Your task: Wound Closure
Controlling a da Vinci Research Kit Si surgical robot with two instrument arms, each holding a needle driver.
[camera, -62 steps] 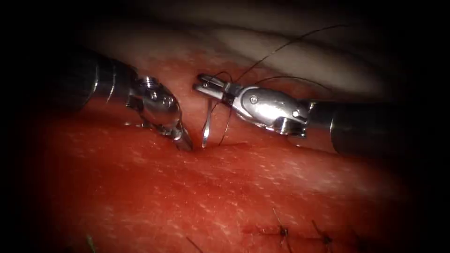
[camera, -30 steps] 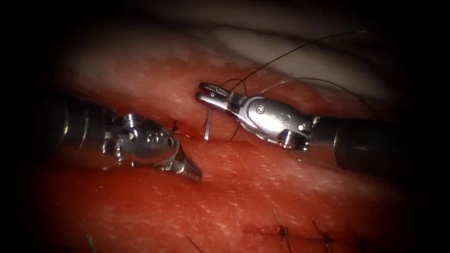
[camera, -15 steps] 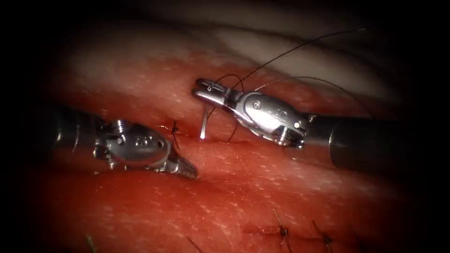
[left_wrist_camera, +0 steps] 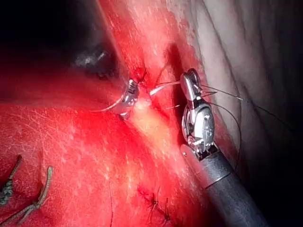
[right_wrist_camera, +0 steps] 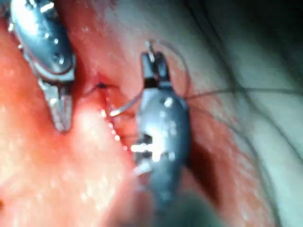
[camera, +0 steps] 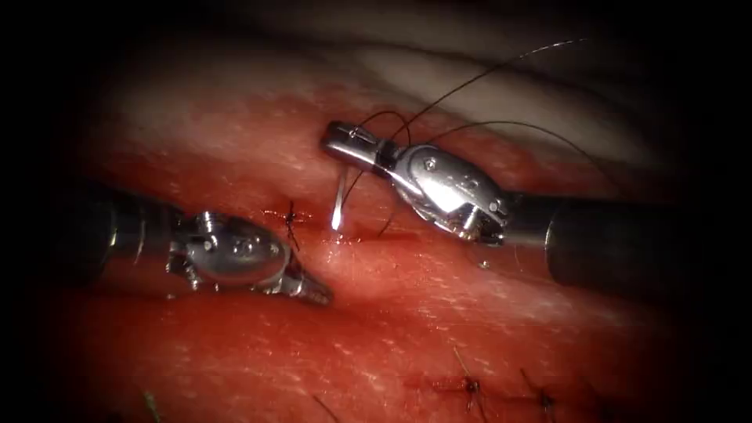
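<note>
My right tool (camera: 338, 146) sat just above the middle of the frame, its jaws shut tight on the back end of the needle (camera: 338, 205). The needle hung down with its tip at the cut (camera: 368, 235) in the tissue (camera: 439, 329). Thread (camera: 470, 82) looped up to the upper right. My left tool (camera: 313, 291) lay lower left, jaws closed on nothing, tip pressing the tissue.

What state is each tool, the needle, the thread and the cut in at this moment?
Right tool: shut on the needle's rear end.
Left tool: shut, empty, pressing on tissue.
Needle: tip at the cut.
Thread: loose, trailing from the right tool.
Finished stitch: tied.
</note>
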